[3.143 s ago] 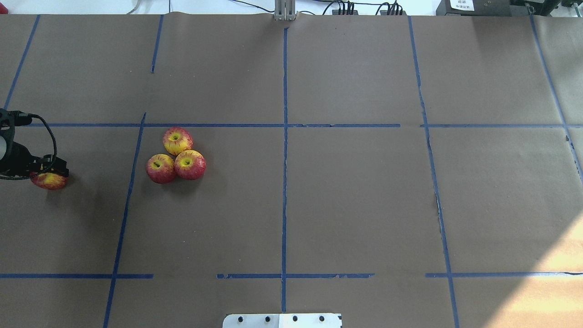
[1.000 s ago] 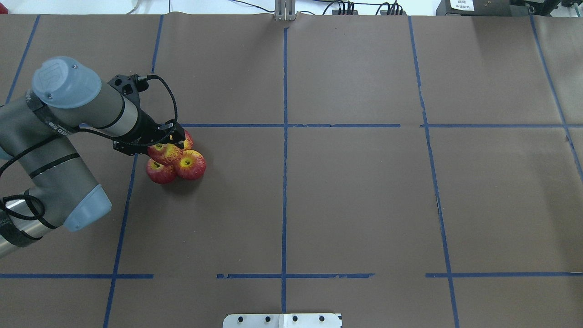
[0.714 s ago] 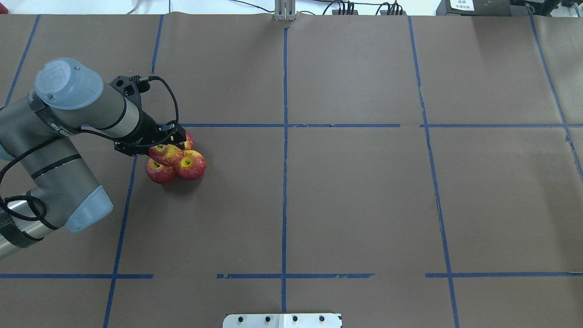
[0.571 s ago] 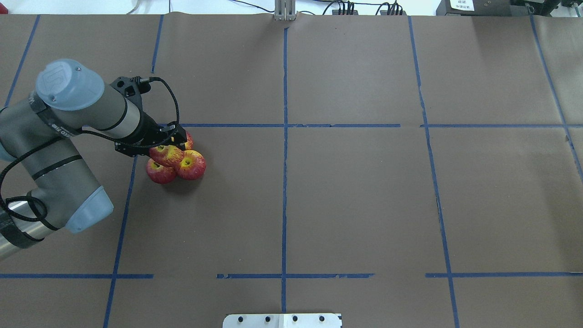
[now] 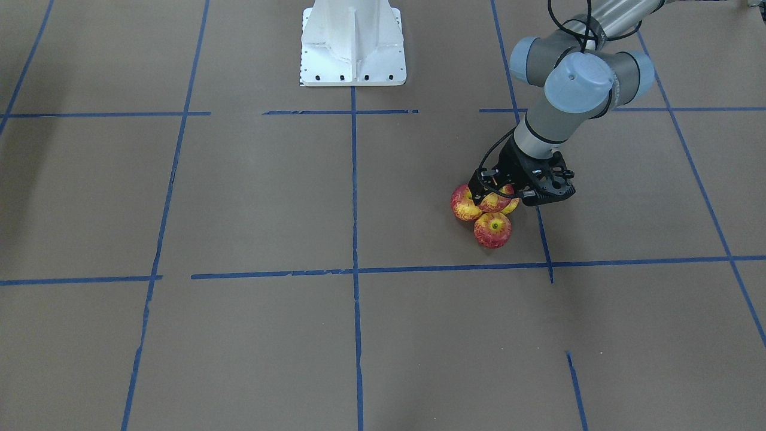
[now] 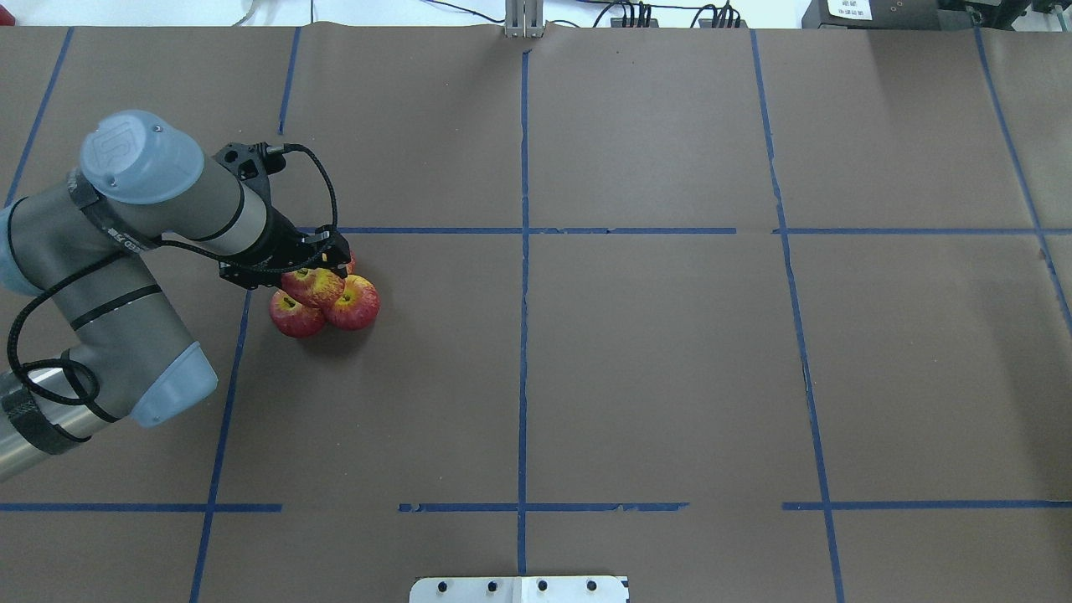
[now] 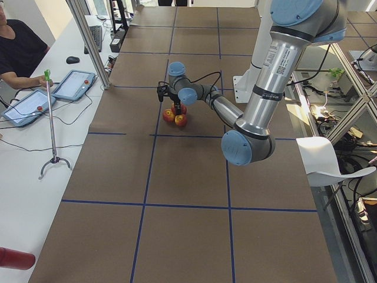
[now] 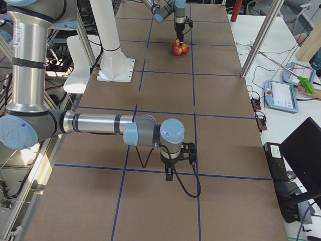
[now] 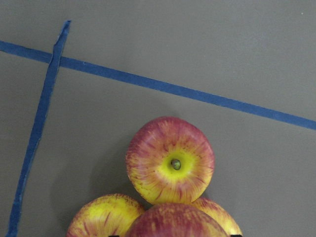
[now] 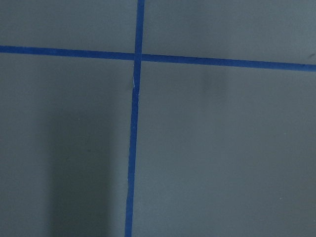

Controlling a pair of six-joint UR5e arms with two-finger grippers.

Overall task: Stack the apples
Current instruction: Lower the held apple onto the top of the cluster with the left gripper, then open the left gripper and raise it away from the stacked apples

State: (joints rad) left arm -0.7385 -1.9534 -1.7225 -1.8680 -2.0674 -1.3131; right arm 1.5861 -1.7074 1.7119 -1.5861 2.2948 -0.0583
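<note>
The apples sit in the table's [image 6: 670, 377] left half, beside blue tape lines [image 6: 524, 335], with broad brown surface stretching rightward. Three glossy red-and-yellow apples [image 6: 358, 306] cluster touching, and the left gripper [image 6: 314, 270] grasps a fourth apple [image 6: 313, 287] atop them. I cannot tell how the right gripper's [image 8: 169, 174] jaws stand.

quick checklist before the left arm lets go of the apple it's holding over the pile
1. The base apples touch, tight cluster: ok.
2. The held apple over their middle: ok, roughly.
3. The held apple resting on them: cannot tell.
4. The left gripper shut on it: ok.
5. The right gripper far from the base apples: ok.
</note>
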